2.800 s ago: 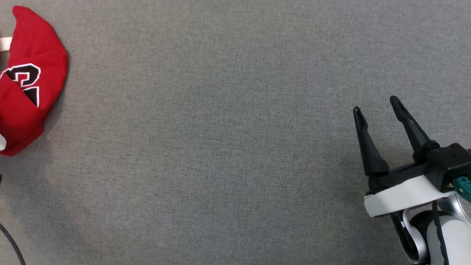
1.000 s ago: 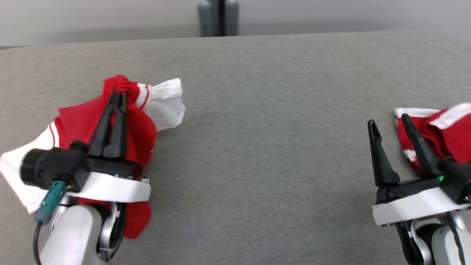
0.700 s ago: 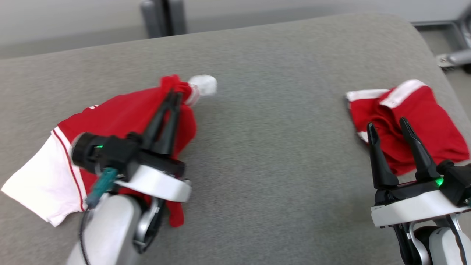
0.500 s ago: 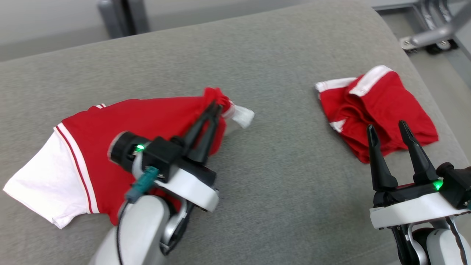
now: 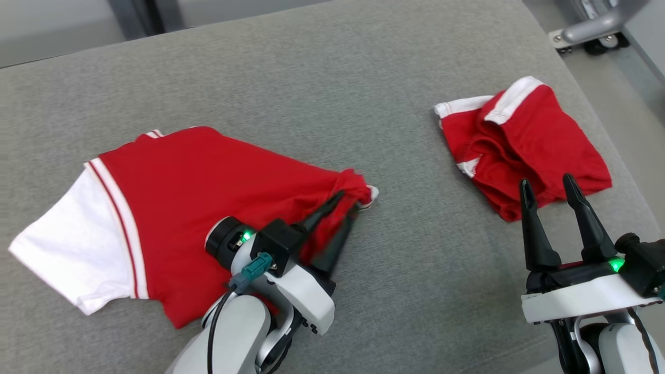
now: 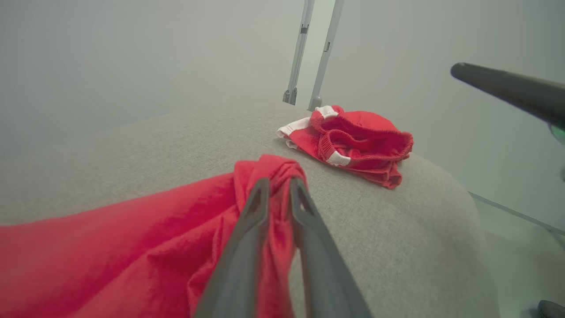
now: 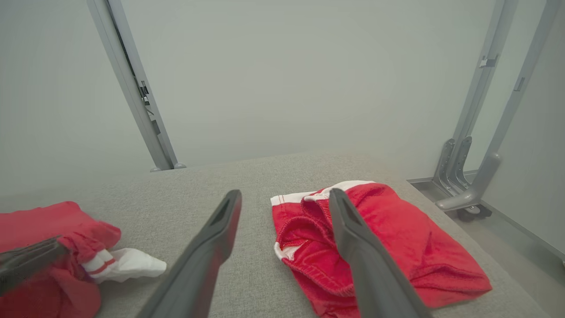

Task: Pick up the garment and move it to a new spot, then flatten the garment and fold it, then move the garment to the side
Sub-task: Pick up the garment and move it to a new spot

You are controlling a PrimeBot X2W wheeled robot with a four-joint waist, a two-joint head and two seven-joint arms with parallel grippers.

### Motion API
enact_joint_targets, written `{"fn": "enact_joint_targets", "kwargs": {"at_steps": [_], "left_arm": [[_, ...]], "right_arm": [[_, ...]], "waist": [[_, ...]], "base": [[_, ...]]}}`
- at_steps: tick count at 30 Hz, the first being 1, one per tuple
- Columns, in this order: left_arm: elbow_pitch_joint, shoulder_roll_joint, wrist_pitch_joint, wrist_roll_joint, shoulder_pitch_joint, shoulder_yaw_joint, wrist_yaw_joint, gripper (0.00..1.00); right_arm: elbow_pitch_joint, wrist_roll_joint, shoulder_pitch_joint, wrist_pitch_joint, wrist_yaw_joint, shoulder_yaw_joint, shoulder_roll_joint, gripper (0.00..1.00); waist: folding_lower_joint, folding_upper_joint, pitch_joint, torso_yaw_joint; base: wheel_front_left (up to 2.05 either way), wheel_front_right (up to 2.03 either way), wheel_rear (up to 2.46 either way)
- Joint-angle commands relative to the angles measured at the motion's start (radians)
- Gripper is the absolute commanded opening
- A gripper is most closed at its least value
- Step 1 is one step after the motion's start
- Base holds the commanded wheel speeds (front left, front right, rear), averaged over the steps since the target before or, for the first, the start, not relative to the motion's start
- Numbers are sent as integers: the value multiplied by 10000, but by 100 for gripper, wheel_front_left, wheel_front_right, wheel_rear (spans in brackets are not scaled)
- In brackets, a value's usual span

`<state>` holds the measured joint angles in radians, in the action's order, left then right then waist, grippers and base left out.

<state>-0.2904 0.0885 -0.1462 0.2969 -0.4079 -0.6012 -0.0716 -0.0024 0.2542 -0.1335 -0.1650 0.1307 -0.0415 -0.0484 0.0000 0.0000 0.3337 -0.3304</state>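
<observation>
Left claw (image 5: 347, 203) releases the stretched red, white-sleeved garment (image 5: 208, 182); right claw (image 5: 546, 181) gapes.

Overhead head camera; low wrist cameras, shared garment (image 6: 132, 247)

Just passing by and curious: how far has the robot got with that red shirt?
Early on. The red shirt lies partly spread on the grey surface. The left gripper is letting go of its bunched end, placing it. Flattening, folding and moving aside are left. The right gripper hangs open by the red shorts.
</observation>
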Motion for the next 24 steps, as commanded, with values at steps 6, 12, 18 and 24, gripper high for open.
{"fn": "enact_joint_targets", "kwargs": {"at_steps": [6, 12, 18, 24], "left_arm": [[373, 143, -307, 462, 281, 357, 57, 100], [1015, 432, -691, 1012, 482, 1389, 546, 100], [1306, 1000, -934, 1215, 710, 2436, 1054, 100], [1557, 1559, -1029, 1194, 1138, 3149, 1471, 100]], "right_arm": [[-1, -184, -119, 60, 3, 159, -53, 100], [-50, -391, -28, 221, 3, 244, -56, 100], [-130, -528, 86, 407, 3, 288, -58, 100], [-130, -661, 240, 553, 3, 349, -56, 100]], "waist": [[0, 0, -368, 818], [0, 0, -731, 1506], [0, 0, -1075, 1922], [0, 0, -1397, 2147]], "base": [[0, 0, 0], [0, 0, 0], [0, 0, 0], [0, 0, 0]]}}
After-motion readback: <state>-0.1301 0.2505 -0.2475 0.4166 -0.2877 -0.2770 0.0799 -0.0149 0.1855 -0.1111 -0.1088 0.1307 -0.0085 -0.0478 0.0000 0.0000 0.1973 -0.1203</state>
